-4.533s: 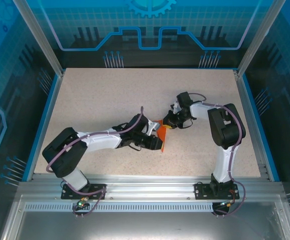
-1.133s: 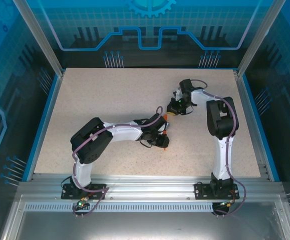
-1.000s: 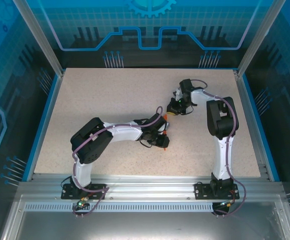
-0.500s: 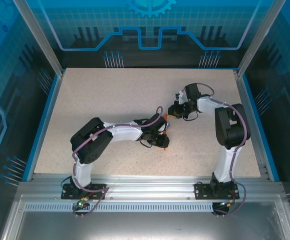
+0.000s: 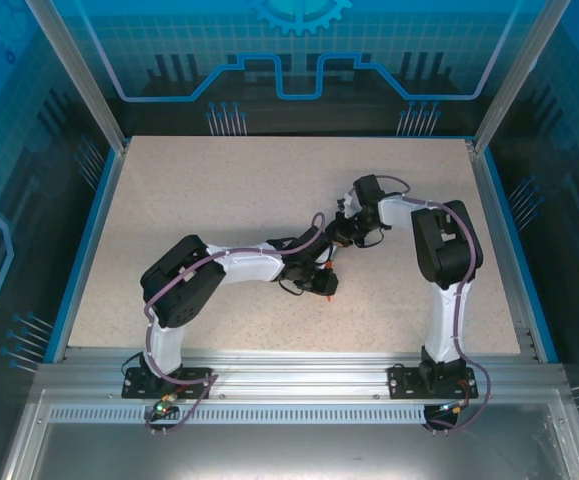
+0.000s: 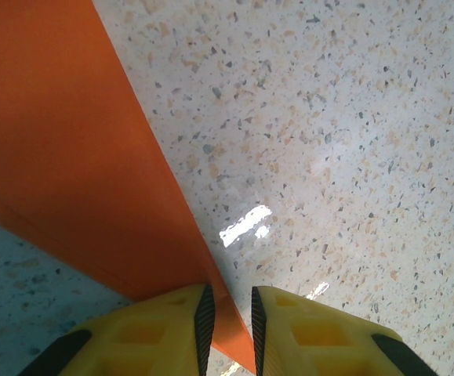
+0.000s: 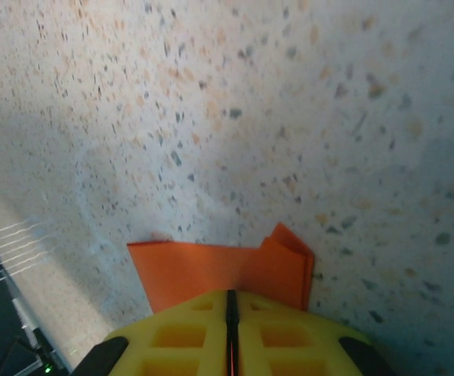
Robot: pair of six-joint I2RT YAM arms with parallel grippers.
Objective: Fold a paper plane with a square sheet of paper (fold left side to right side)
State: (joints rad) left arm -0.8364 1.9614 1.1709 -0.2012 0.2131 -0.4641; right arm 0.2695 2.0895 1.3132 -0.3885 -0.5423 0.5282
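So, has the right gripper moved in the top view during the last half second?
Yes. The right gripper has shifted left and slightly toward the near side, away from the table's blue right edge.

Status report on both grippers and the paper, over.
Left gripper partly open around orange paper edge. Right gripper shut on its folded corner. No obstacle seen.

A flat beige tabletop flecked with dark and tan speckles (image 5: 219, 200) spans the workspace, and a bright glare patch (image 6: 245, 225) lies on it in the left wrist view. A thin blue rim (image 5: 87, 255) runs along its sides. Slotted silver aluminium rails (image 5: 289, 385) cross the near edge, above a grey metal sheet (image 5: 289, 450). Translucent blue panels printed with circuit lines (image 5: 299, 60) stand behind, framed by slanted aluminium posts (image 5: 74, 70).
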